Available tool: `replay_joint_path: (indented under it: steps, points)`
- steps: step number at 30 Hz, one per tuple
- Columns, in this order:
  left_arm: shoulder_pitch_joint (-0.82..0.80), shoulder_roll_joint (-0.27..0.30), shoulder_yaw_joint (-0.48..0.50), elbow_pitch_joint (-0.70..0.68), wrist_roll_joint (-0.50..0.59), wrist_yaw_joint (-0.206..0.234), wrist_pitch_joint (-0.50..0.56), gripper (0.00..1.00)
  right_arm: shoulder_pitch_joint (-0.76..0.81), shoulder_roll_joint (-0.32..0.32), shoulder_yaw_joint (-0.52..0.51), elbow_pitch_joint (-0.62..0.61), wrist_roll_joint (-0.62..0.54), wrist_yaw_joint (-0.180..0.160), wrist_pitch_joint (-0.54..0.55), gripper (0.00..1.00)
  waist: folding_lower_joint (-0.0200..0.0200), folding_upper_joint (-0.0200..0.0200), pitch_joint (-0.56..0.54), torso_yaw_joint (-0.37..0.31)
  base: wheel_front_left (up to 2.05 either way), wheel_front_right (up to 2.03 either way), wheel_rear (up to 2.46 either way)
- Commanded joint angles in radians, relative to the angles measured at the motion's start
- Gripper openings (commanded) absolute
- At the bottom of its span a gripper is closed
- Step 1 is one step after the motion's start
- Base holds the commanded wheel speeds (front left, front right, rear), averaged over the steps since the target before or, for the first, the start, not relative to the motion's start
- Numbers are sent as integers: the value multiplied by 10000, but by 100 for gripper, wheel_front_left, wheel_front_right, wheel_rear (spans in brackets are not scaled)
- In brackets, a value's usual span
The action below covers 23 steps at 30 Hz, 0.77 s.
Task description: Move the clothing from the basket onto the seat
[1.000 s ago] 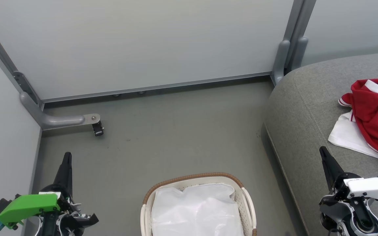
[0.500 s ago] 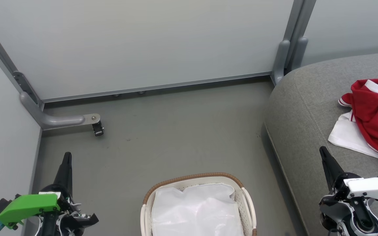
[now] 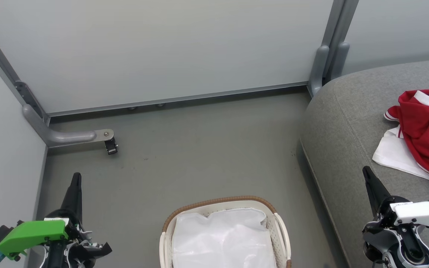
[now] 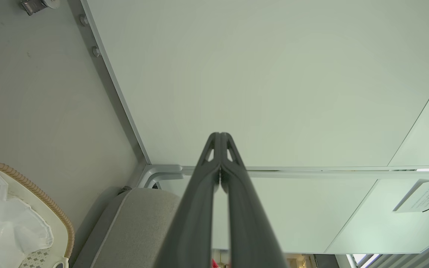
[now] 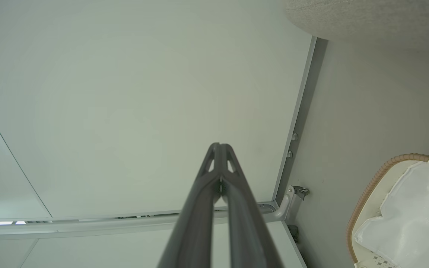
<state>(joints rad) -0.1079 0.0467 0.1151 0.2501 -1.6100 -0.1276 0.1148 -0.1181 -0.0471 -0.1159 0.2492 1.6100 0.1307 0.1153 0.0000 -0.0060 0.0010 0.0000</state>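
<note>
The red clothing [image 3: 428, 130] with white trim lies crumpled on the grey seat [image 3: 348, 123] at the right. The white basket [image 3: 279, 227] with a brown rim stands on the floor at bottom centre, showing its white liner [image 3: 223, 238]. My left gripper [image 3: 76, 178] is shut and points up at the lower left, apart from the basket. My right gripper [image 3: 366, 172] is shut over the seat's front part, below and left of the clothing. The left wrist view shows the shut left gripper [image 4: 220, 136], the basket [image 4: 56, 217] and the seat [image 4: 140, 219]. The right wrist view shows the shut right gripper [image 5: 219, 146] and the basket [image 5: 371, 190].
Pale partition panels [image 3: 162, 48] close off the back and left, with a grey metal foot and caster [image 3: 111, 146] on the floor at the left. A grey post [image 3: 320, 67] stands by the seat's far corner. Grey floor [image 3: 207, 149] lies between panels, basket and seat.
</note>
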Motion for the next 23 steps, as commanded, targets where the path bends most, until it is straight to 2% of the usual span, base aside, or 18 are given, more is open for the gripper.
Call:
replay_joint_path:
  steps: [1, 23]
  points:
    - [-118, 66, 16, -27, -36, -58, 36, 0, 97, -59, -13, -29, 37, 0, 26, 0, 0, 60, 0, 0, 0, 0, 0]
    - [-118, 66, 15, -27, -37, -58, 35, 0, 97, -59, -12, -29, 37, 0, 25, 0, 0, 60, 0, 0, 0, 0, 0]
